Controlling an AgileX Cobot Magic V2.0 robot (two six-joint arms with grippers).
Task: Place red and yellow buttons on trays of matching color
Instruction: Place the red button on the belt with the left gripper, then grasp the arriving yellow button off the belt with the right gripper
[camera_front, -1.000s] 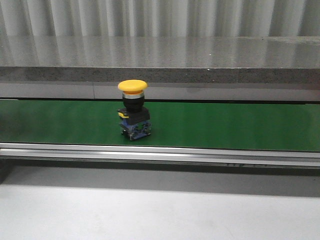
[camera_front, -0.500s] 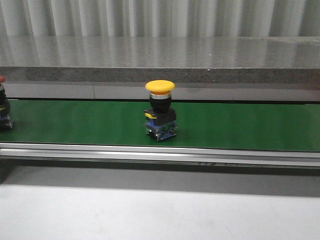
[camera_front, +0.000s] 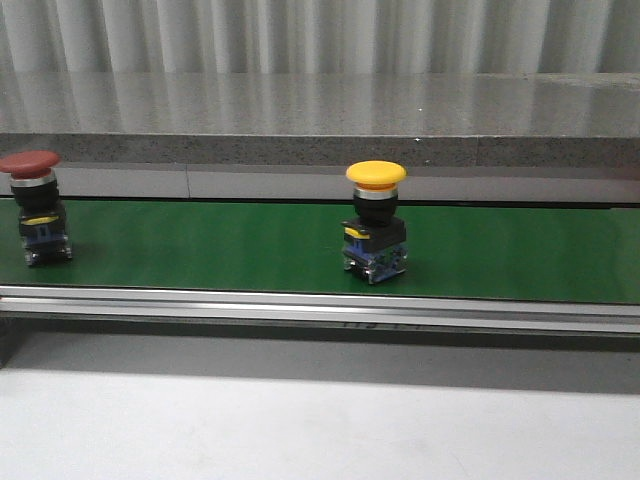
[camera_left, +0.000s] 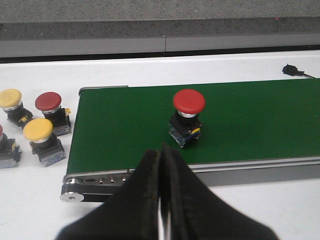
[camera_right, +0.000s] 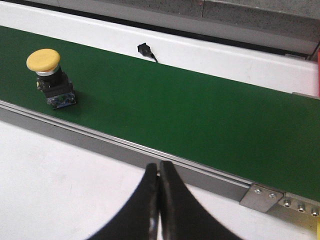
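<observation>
A yellow button (camera_front: 375, 220) stands upright near the middle of the green belt (camera_front: 500, 250); the right wrist view shows this yellow button (camera_right: 50, 77) too. A red button (camera_front: 35, 210) stands on the belt at its left end, and the left wrist view has the same red button (camera_left: 188, 117) just beyond my fingers. My left gripper (camera_left: 162, 152) is shut and empty, over the belt's near rail. My right gripper (camera_right: 159, 167) is shut and empty, over the white table short of the belt. Only the edges of a red tray and a yellow tray show, at the right of the right wrist view.
Several spare buttons sit on the white table beside the belt's end: yellow (camera_left: 42, 140), red (camera_left: 51, 112), yellow (camera_left: 12, 106). A small black plug (camera_right: 145, 49) with its cable lies beyond the belt. A grey stone ledge (camera_front: 320, 110) runs behind it.
The yellow button has ridden the belt to the right. The red button has come into the front view from the left edge.
</observation>
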